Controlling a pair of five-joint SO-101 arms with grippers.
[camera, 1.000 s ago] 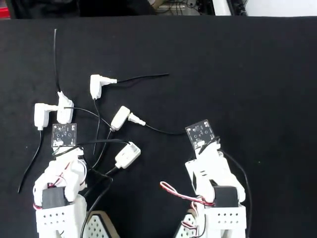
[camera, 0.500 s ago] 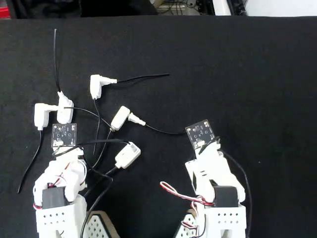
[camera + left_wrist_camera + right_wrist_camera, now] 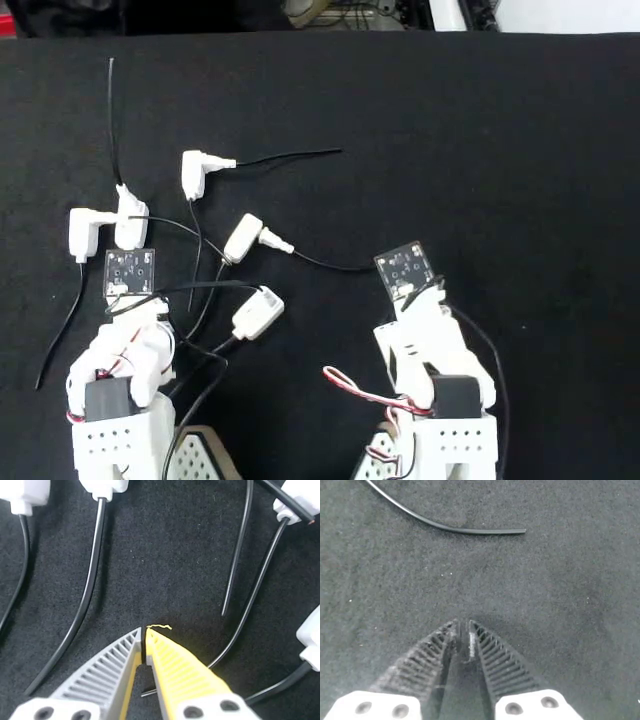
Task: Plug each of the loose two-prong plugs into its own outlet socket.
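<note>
Several white plug and socket pieces with black cords lie at the left of the black table: an angled one (image 3: 193,172), a pair side by side (image 3: 82,230) (image 3: 130,215), one joined to a small connector (image 3: 245,238), and one nearest the arms (image 3: 258,311). My left gripper (image 3: 145,632) is shut and empty, low over bare cloth between cords. The pair's lower ends (image 3: 27,490) (image 3: 105,485) lie ahead of it. My right gripper (image 3: 462,628) is shut on nothing, over bare cloth short of a loose cord end (image 3: 520,531).
Both arm bases (image 3: 115,420) (image 3: 450,425) stand at the near table edge. Black cords (image 3: 200,300) loop across the cloth in front of the left arm. The cloth to the right of and beyond the right arm (image 3: 520,180) is open.
</note>
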